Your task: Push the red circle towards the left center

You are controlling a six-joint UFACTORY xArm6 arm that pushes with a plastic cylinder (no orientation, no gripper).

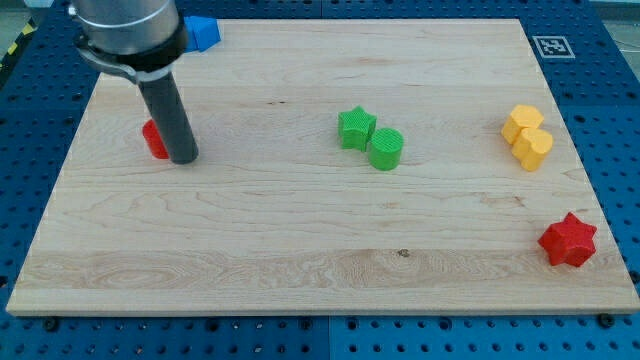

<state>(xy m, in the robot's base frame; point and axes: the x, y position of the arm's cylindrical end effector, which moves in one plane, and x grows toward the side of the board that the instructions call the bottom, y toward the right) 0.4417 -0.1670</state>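
The red circle (pixel 153 138) lies near the board's left edge, a little above mid-height, mostly hidden behind my rod. My tip (pixel 184 157) rests on the board right against the red circle's right side. A red star (pixel 568 241) lies far off at the view's bottom right.
A green star (pixel 355 128) and a green cylinder (pixel 385 149) touch near the board's middle. Two yellow blocks (pixel 527 136) sit together at the right. A blue block (pixel 201 33) lies at the top left edge, beside the arm. The wooden board (pixel 300 260) sits on a blue perforated table.
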